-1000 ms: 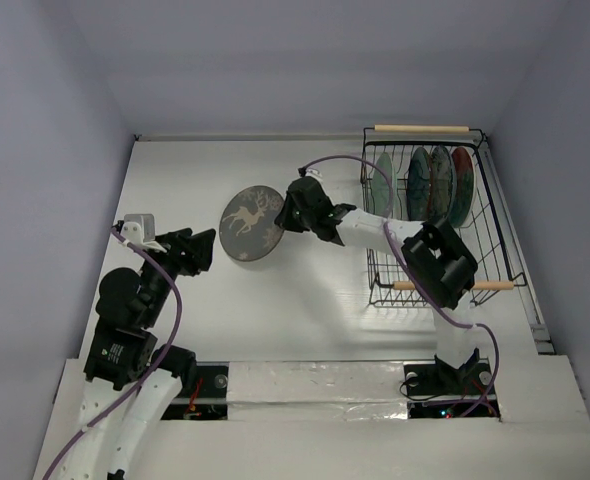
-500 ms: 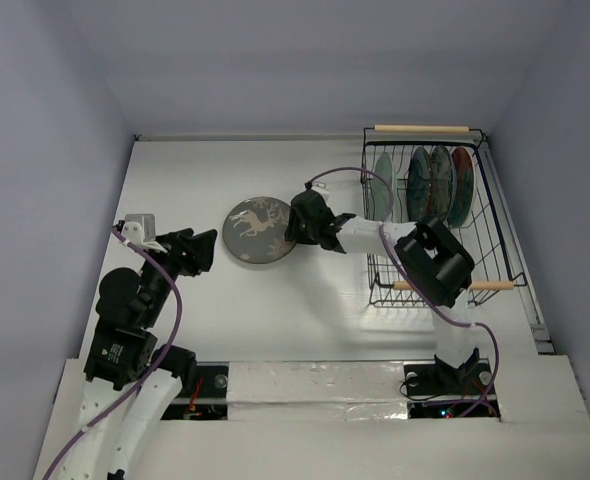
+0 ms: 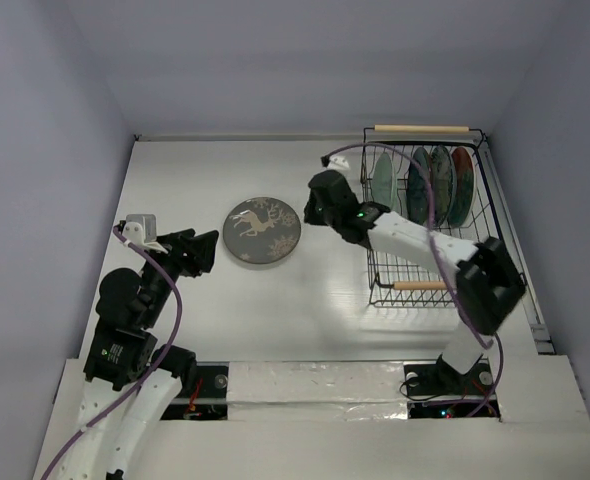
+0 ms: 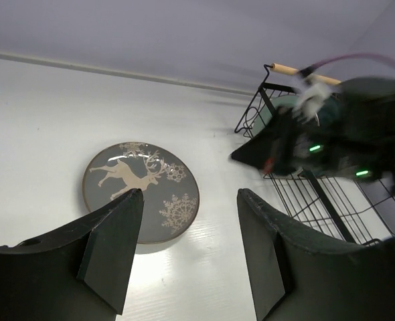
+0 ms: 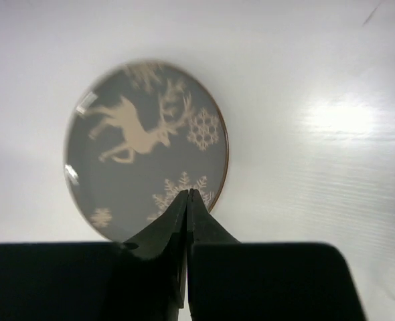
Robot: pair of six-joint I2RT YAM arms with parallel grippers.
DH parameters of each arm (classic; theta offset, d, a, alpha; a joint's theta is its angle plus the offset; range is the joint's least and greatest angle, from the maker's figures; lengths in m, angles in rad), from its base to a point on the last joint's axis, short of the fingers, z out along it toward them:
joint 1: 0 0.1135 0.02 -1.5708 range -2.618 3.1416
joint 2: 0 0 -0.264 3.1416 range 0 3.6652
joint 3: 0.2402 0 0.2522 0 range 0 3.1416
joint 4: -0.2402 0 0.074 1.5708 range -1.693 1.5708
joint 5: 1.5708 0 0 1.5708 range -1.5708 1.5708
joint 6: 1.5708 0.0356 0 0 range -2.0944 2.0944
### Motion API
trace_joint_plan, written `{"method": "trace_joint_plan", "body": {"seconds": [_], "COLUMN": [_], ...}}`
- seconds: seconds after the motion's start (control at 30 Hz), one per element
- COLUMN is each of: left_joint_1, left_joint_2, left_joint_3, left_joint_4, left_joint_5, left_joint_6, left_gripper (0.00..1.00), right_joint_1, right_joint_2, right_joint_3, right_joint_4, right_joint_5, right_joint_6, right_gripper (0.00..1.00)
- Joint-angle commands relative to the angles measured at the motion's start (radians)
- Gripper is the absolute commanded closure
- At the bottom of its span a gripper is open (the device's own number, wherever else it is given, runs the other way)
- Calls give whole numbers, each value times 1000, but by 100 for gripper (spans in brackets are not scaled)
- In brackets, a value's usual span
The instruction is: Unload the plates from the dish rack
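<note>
The dark grey plate with white deer (image 3: 263, 230) lies flat on the table, left of the dish rack (image 3: 498, 215); it also shows in the left wrist view (image 4: 140, 190) and the right wrist view (image 5: 144, 167). My right gripper (image 3: 311, 214) is shut and empty, just off the plate's right rim, its tips (image 5: 188, 194) above the plate's near edge. Several plates stand upright in the rack: pale green (image 3: 382, 185), teal (image 3: 418, 186), red (image 3: 463, 185). My left gripper (image 3: 201, 250) is open and empty, left of the deer plate (image 4: 189, 194).
The rack's wooden handles sit at its far end (image 3: 422, 128) and near end (image 3: 420, 285). The rack's wires (image 4: 311, 197) show at the right of the left wrist view. Walls close the table at the back and both sides.
The deer plate went from tilted in my right gripper to lying flat on the table. My right gripper let go of it and drew back to the right, toward the rack.
</note>
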Motion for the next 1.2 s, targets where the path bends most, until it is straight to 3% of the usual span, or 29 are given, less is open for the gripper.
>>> {"method": "trace_joint_plan", "body": {"seconds": [0.0,0.13,0.3,0.4,0.43,0.47,0.8,1.07,1.17], "left_joint_1": [-3,-3,-3,-3,-3,-3,-3,-3,-3], "left_joint_2": [-5,-7,-8,-8,-7,-7,7,10,10], "left_joint_3": [-3,-3,-3,-3,-3,-3,-4,-4,-4], "left_joint_4": [36,37,37,39,40,41,42,44,44], "left_joint_5": [9,13,15,18,18,18,24,25,25], "left_joint_6": [-2,-2,0,1,0,0,0,3,1], "left_gripper": [45,45,45,45,45,45,45,45,45], "right_joint_1": [-19,-111,-246,-312,-330,-362,-479,-501,-501], "right_joint_2": [-254,-422,-498,-479,-470,-446,-260,-125,-119], "right_joint_3": [2,-14,-21,-9,3,8,63,120,128], "right_joint_4": [-66,-147,-285,-380,-393,-402,-396,-388,-395], "right_joint_5": [197,291,445,487,483,480,404,441,476], "right_joint_6": [-95,-188,-230,-253,-264,-279,-344,-377,-388], "right_gripper": [100,100,98,66,49,45,47,60,70]}}
